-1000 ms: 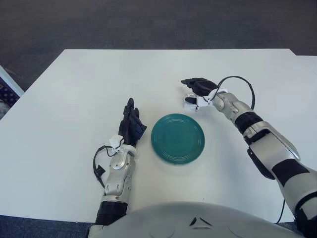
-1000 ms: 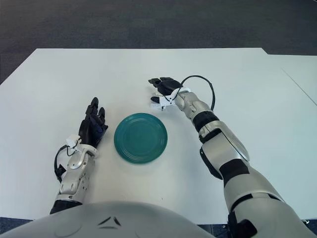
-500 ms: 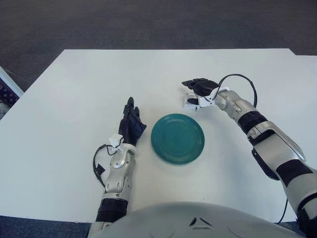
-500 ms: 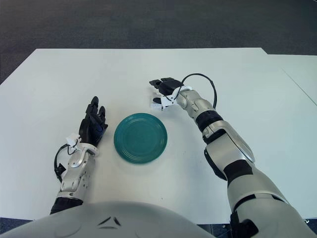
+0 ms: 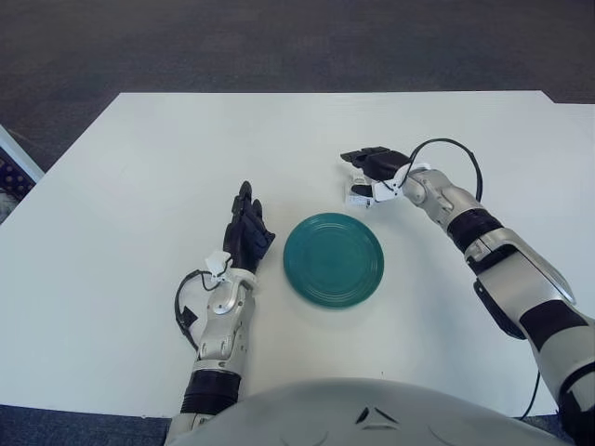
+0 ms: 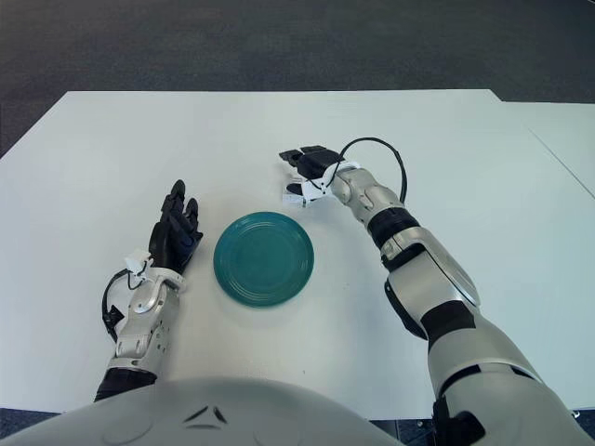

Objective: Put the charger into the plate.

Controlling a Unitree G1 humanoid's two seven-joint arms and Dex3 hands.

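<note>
Charger [image 5: 359, 193] sits right of centre in our frame, white, just above the teal plate [image 5: 334, 259] on the white tabletop [image 5: 139, 186], and our right robot hand [image 5: 372, 167] has its dark fingers open beside it. Left of the plate we see our left robot hand [image 5: 245, 234], fingers extended, holding nothing

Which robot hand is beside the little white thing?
The right hand, beyond the round teal plate, is open beside the small white charger. The left hand, left of the plate, holds nothing.
</note>
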